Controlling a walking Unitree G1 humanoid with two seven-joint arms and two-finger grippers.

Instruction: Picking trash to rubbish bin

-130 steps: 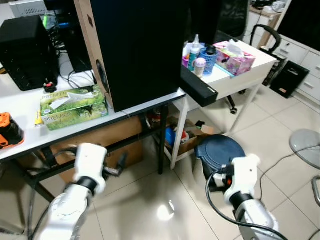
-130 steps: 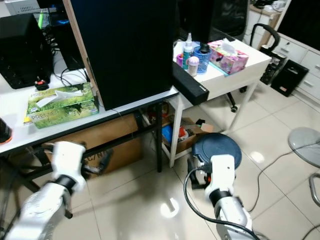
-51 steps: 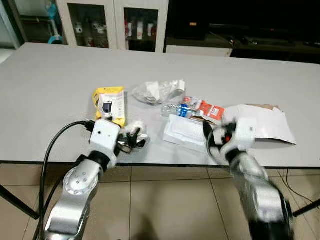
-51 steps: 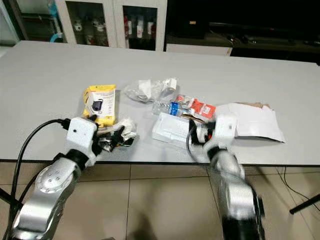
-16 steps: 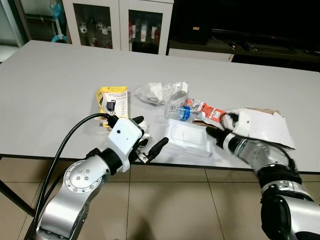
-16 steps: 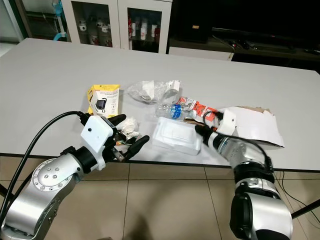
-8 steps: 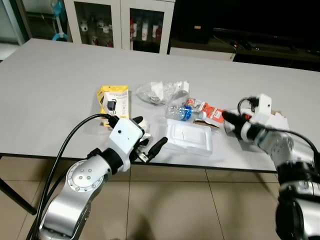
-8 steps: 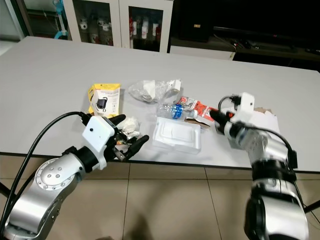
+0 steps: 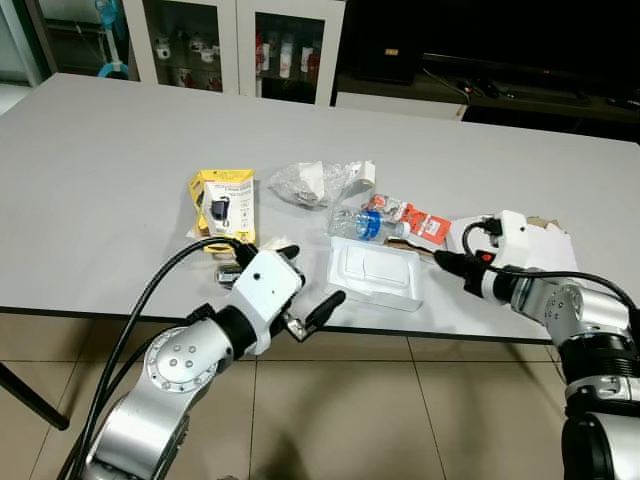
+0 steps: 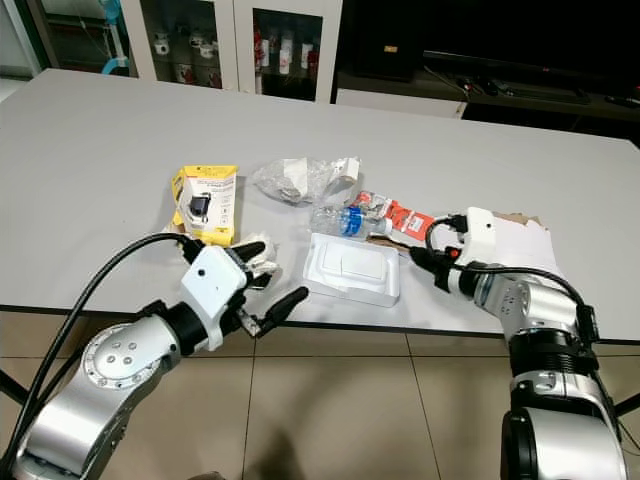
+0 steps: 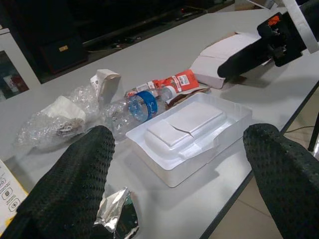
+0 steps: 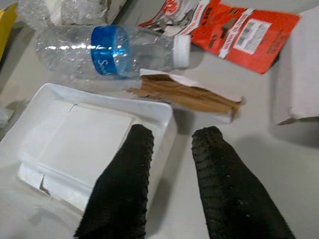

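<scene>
Trash lies in a cluster on a grey table (image 9: 120,140): a white foam tray (image 9: 375,273), a clear bottle with a blue label (image 9: 360,224), a red wrapper (image 9: 415,222), a yellow package (image 9: 227,197), crumpled clear plastic (image 9: 315,182) and a bit of foil (image 11: 117,215). My left gripper (image 9: 303,280) hangs open at the table's front edge, left of the tray, with nothing between its fingers. My right gripper (image 9: 441,259) is low over the table at the tray's right end, fingers (image 12: 219,184) a little apart and empty. A brown card strip (image 12: 184,94) lies just beyond them.
A flattened white cardboard box (image 9: 545,245) lies under my right wrist. Glass-door cabinets (image 9: 230,40) and a dark low unit (image 9: 480,60) stand behind the table. Tiled floor (image 9: 400,420) shows below the table's front edge.
My right gripper has come up and nearer, from beside the red wrapper to the foam tray's right end. My left gripper has edged slightly right, still open.
</scene>
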